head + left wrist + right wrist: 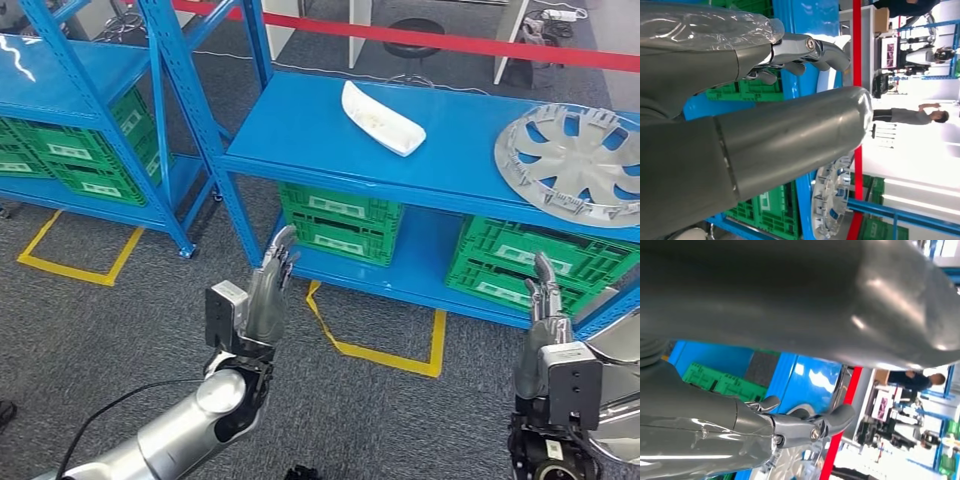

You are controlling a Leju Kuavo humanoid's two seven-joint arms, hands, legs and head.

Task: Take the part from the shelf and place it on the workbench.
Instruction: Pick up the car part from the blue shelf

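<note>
So both arms are up in front of the blue shelf and neither one is holding anything. Left robot hand is raised with its fingers stretched out and a bit apart, palm facing the rack, sitting near the shelf's lower level. Right robot hand is also up with fingers extended and spread, empty, just in front of the green crates on the right side of the bottom level.

The part looks to be the white tray-shaped piece, lying flat on the top level of the shelf, roughly middle, well apart from both hands. To its right on the same level sits a silver wheel cover, partly cut off by the frame edge. Another green crate sits lower down, just beyond the left hand. Yellow tape marks the grey floor underneath. Red barrier tape runs across the far side.
</note>
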